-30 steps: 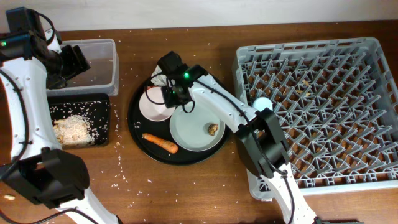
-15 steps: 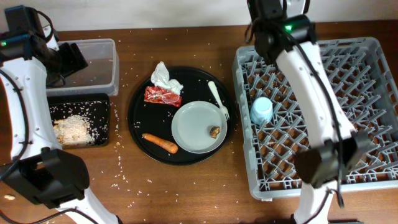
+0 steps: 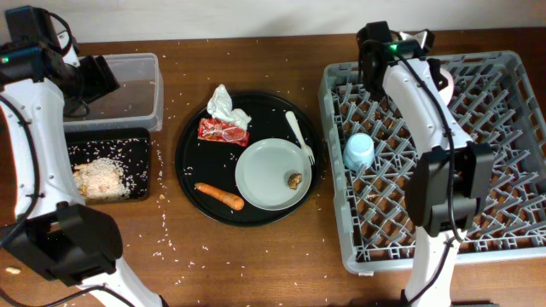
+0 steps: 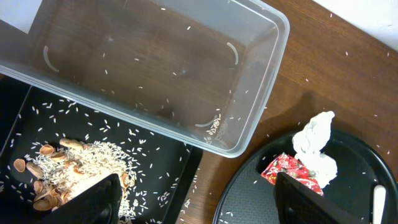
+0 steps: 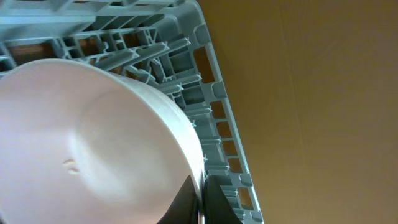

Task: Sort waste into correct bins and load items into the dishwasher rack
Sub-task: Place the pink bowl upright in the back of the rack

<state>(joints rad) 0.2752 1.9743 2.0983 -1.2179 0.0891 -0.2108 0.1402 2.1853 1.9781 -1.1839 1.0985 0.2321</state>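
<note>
White label [image 4: 15, 12] sits on clear tub [image 4: 264, 87], mostly cropped.

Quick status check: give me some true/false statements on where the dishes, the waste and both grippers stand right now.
1. The blue cup sits in the dishwasher rack. True.
2. The carrot lies in the clear tub. False: it lies on the round black tray, beside the plate.
3. The right gripper holds the pink bowl by its rim at the rack's edge. True.
4. The plate is bare. False: a small brown scrap rests on it.
5. The left gripper grips the tissue. False: it is open and empty; the tissue lies on the round black tray.
</note>
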